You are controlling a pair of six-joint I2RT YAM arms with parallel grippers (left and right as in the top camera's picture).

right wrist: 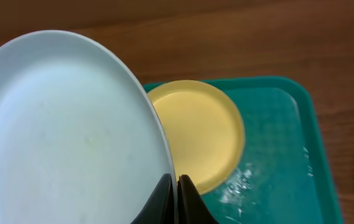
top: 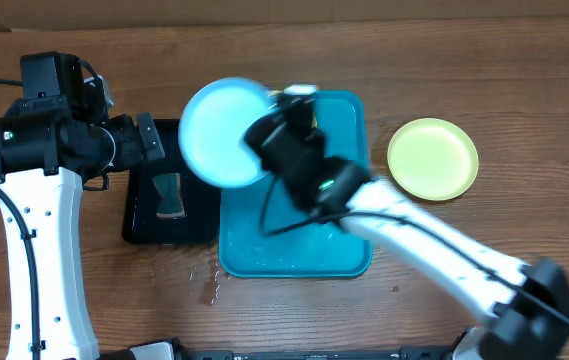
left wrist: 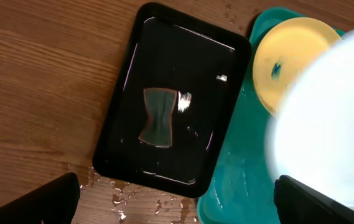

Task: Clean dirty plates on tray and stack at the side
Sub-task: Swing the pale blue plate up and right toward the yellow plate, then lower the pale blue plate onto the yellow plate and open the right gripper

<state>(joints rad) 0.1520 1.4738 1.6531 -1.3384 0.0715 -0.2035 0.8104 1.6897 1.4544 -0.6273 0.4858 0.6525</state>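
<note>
— What is found around the work, and what stands in the way?

— A black tray [left wrist: 117,118] is set left of the table's [top: 484,60] middle, touching the left rim of the cyan tray [top: 349,235]. A dark sponge [left wrist: 159,116] is seen lying flat in it. Water drops [left wrist: 124,200] are scattered on the wood by its near corner. In the overhead view much of the cyan tray is covered by the right arm.

— Where are the plates placed relative to the claws?

— The light cyan plate [top: 219,132] is pinched at its rim by the right claw [right wrist: 177,194], whose fingers are closed on it. It is held tilted in the air above the cyan tray's far-left corner and the black tray's edge. One yellow-green plate [right wrist: 195,130] is left flat in the cyan tray's far-left part, just beyond the right claw; a small blue smudge is seen at its centre. A second yellow-green plate [top: 432,158] is set on the wood towards the table's right edge, apart from the cyan tray. The left claw [top: 152,140] is held spread wide over the black tray, with nothing between its fingers.

— What is hidden or hard to make out?

— The plate in the tray is hidden from the overhead camera by the right arm. The lifted plate is cut off in both wrist views, and blurred in the left one.
</note>
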